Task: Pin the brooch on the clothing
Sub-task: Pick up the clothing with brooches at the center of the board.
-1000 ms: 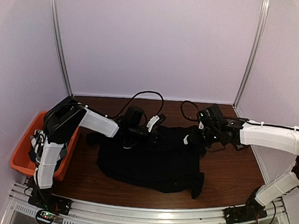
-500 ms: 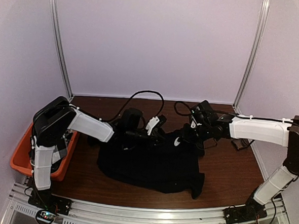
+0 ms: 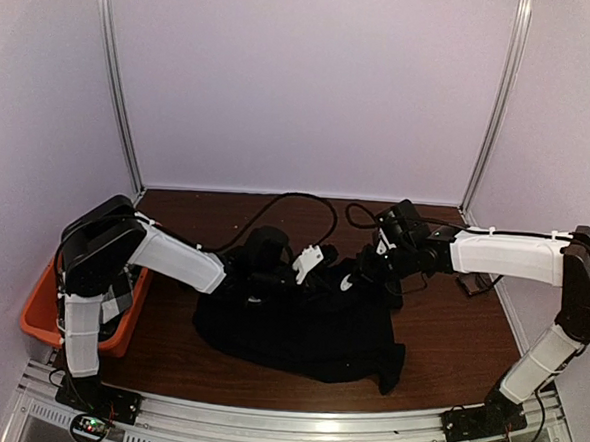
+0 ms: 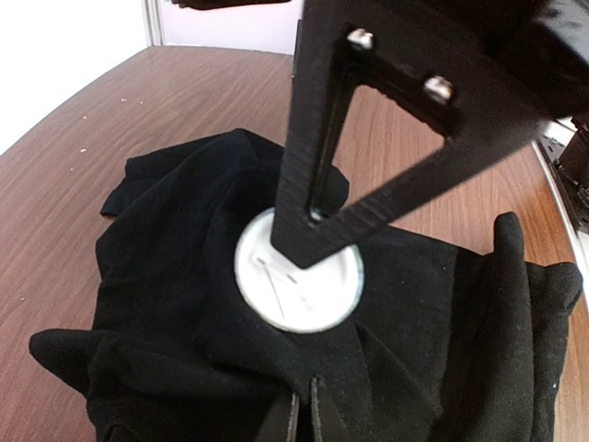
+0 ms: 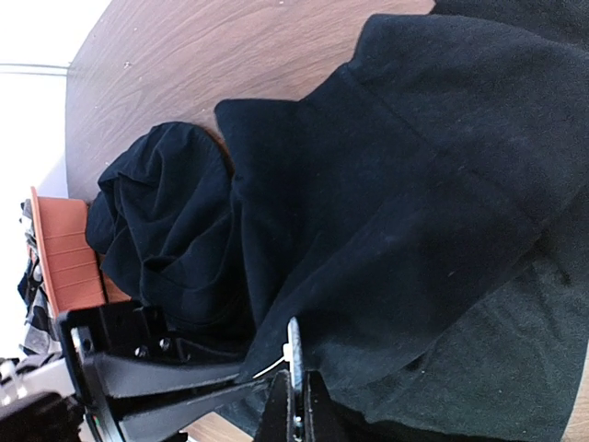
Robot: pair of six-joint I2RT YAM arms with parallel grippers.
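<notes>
Between your right gripper's (image 5: 294, 382) fingers, clamped edge-on: the brooch (image 4: 294, 296), likely light and rigid; grip it by the rim. Your left gripper's (image 4: 304, 414) fingers pinch a fold of limp, probably slippery T-shirt (image 4: 166, 239) beside it.

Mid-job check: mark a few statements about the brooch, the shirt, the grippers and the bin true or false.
1. The brooch is a white round disc against the black T-shirt. True.
2. The right gripper is wide open. False: it is shut, pinching the brooch's edge.
3. An orange bin sits at the left edge of the table. True.
4. The T-shirt lies inside the bin. False: it lies on the wooden table.
5. The left gripper is parked away from the shirt. False: it is shut, apparently on a fold of the T-shirt.
</notes>
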